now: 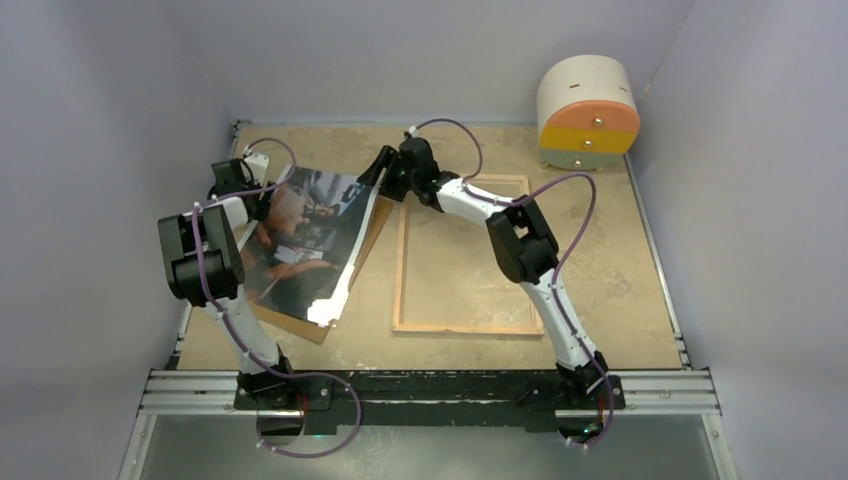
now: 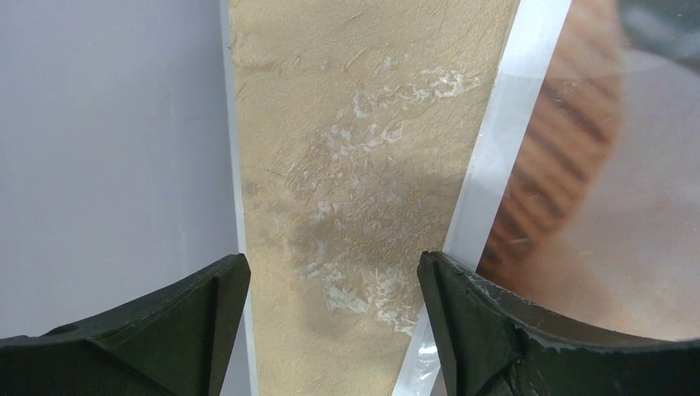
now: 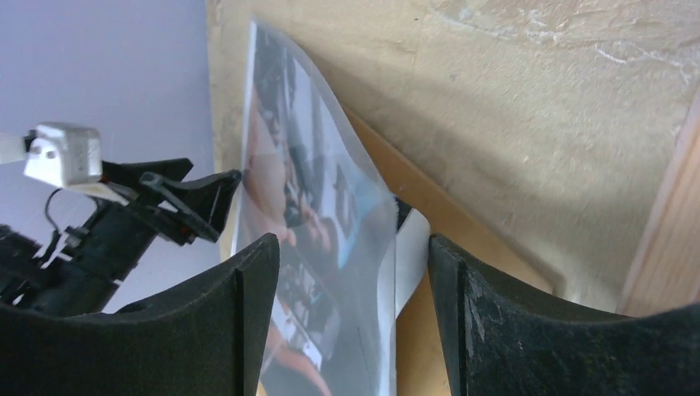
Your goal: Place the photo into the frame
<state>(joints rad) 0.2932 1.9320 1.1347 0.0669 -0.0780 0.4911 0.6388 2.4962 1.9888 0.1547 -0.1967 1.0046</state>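
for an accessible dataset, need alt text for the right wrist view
The photo, its edge curled up, lies between the fingers of the open right claw, a brown board beneath it. The left claw is at its far side; the frame shows at right.

The left arm (image 1: 205, 255) is set on its base at 7 o'clock of the top view and is folded forward, with the wrist carried out toward 10 o'clock. The left gripper (image 2: 332, 276) is pointed downward, and its two fingers are held wide apart. The right arm (image 1: 520, 240) is stretched from its base at 5 o'clock and is bent at the elbow toward 11 o'clock. The right gripper (image 3: 353, 252) is held low, and its fingers are seen spread apart.
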